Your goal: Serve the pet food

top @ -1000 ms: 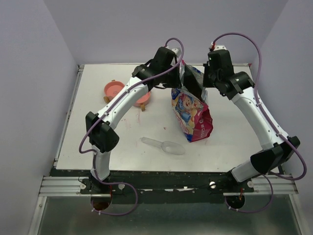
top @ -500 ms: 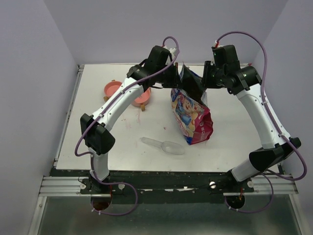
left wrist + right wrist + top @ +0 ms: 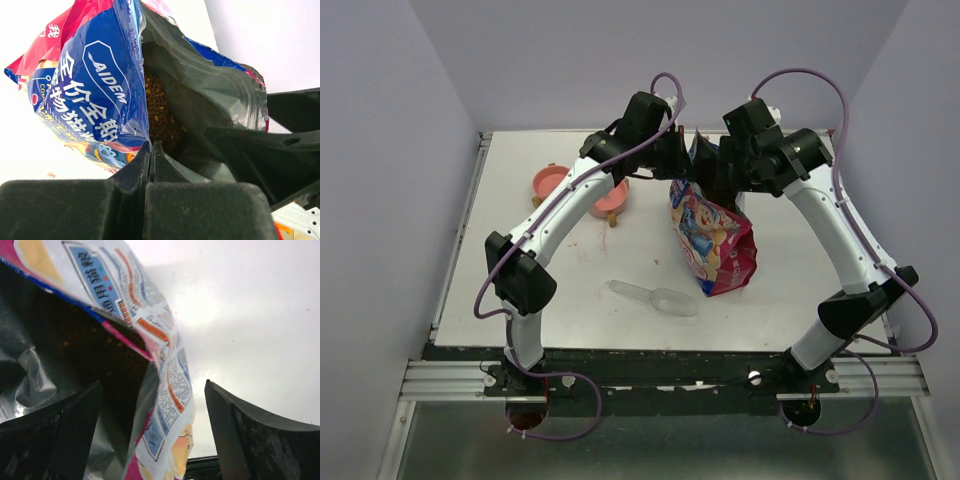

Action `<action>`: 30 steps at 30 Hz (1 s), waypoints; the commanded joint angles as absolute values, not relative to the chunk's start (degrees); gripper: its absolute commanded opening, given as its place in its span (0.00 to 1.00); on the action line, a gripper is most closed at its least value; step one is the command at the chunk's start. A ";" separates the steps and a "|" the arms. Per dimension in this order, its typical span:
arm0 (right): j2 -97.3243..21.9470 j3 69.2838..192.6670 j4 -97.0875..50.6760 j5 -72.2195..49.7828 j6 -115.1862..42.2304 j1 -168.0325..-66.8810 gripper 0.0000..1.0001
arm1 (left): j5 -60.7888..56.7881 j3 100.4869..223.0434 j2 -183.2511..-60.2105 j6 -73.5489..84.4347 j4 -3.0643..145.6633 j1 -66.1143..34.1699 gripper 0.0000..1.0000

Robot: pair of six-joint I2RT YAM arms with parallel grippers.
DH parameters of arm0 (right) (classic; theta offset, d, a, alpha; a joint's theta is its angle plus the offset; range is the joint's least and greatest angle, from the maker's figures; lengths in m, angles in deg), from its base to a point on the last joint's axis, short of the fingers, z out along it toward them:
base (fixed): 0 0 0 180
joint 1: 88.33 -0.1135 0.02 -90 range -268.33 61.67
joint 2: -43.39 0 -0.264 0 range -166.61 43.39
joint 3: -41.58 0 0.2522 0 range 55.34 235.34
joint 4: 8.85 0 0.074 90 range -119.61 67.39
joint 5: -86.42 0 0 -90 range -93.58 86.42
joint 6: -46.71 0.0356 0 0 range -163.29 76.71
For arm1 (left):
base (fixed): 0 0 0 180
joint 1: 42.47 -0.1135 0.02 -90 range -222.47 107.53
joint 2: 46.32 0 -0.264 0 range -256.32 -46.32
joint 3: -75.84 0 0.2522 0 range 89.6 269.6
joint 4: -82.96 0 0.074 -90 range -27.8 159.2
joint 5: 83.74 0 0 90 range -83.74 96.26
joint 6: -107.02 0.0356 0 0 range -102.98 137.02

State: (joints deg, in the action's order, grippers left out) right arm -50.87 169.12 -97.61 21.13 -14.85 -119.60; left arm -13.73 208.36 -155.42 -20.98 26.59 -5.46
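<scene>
Now the clear plastic scoop lies alone on the white desk, near the arms. Behind it stands the shiny pink printed bag. The left pincer is pinched tight on its rim. The right pincer has just let go, and its jaws stand apart around the other rim. The small brown pet food sits deep inside the open bag. That arm looks free to fetch the scoop.

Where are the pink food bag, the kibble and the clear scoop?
pink food bag (image 3: 718, 245): top external view, on its printed front panel.
kibble (image 3: 160, 115): left wrist view, on the brown pellets seen through the bag's mouth.
clear scoop (image 3: 668, 300): top external view, on its bowl end.
</scene>
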 commanded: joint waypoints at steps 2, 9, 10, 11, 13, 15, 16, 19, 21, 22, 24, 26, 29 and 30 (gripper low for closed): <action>-51.18 171.19 -98.21 24.66 -16.30 -119.01 0.95 | -20.46 210.80 -152.41 -22.18 31.14 -4.50 0.00; -54.34 172.23 -97.49 20.68 -12.20 -118.74 1.00 | -20.90 210.36 -151.88 -22.44 31.49 -4.42 0.00; -54.78 173.02 -98.62 20.85 -10.44 -118.48 1.00 | -20.98 210.44 -151.97 -22.53 31.49 -4.50 0.00; -54.96 173.46 -98.98 19.81 -10.07 -117.69 1.00 | -21.07 210.45 -151.88 -22.53 31.49 -4.42 0.00; -55.40 173.55 -100.56 19.71 -9.64 -116.55 1.00 | -21.16 210.09 -151.62 -22.44 31.32 -4.50 0.00; -55.22 172.51 -100.92 19.89 -11.29 -116.02 0.91 | -21.07 209.66 -151.27 -22.00 31.23 -4.50 0.00; -55.05 172.24 -100.92 20.76 -11.74 -115.84 0.83 | -20.90 209.22 -151.01 -21.83 31.23 -4.50 0.00; -53.82 172.06 -100.40 24.89 -13.67 -115.66 0.59 | -20.81 208.69 -150.65 -21.21 30.79 -4.50 0.00; -53.29 172.23 -99.34 26.30 -16.21 -115.58 0.49 | -20.81 208.60 -150.65 -20.69 30.26 -4.50 0.00; -53.29 172.58 -99.43 27.26 -17.27 -115.58 0.47 | -20.90 208.86 -150.74 -20.51 30.00 -4.50 0.00; -54.25 173.98 -100.82 29.72 -18.50 -115.58 0.37 | -20.72 209.30 -150.91 -20.33 29.38 -4.50 0.00; -54.52 174.96 -101.97 31.31 -19.64 -115.58 0.30 | -20.72 210.27 -151.35 -19.98 28.59 -4.42 0.00; -53.90 175.74 -102.50 32.88 -18.60 -115.58 0.02 | -20.81 211.41 -151.88 -19.98 27.98 -4.42 0.00; -53.99 176.62 -103.63 34.81 -17.38 -115.49 0.00 | -20.72 211.67 -152.06 -20.07 27.89 -4.50 0.00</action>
